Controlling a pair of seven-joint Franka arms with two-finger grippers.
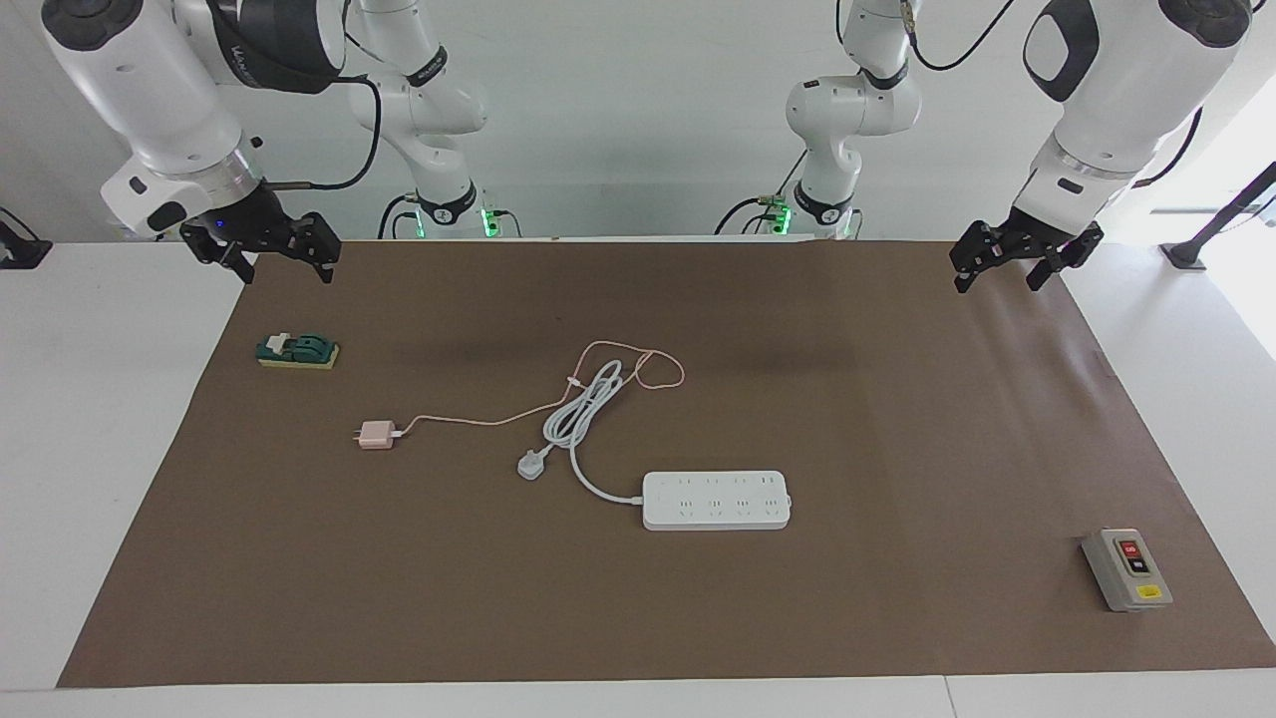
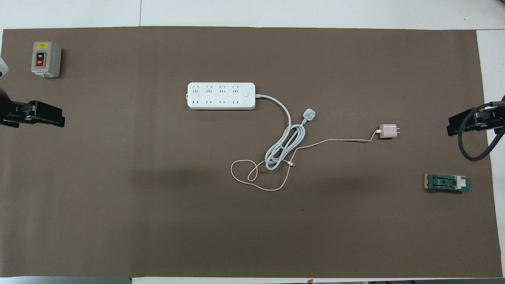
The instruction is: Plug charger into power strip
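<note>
Your charger (image 1: pixel 376 435) lies flat on the brown mat (image 1: pixel 897 419), toward the right arm's end of the table, prongs pointing away from the power strip (image 1: pixel 716 500). It looks small, light and rigid, with smooth sides that may slip, so take it across the cube's body, clear of the prongs. Its thin pink cable (image 1: pixel 498 417) is limp and loops over the strip's thick white cord (image 1: pixel 583 404); expect some drag there. The strip sits mid-table, farther from the robots than the charger, sockets up, and may slide when you push in. Your right gripper (image 1: pixel 267 251) hangs open and empty over the mat's edge near a green block (image 1: pixel 297 351). The left gripper (image 1: pixel 1019 261) waits open and empty at its own end.
</note>
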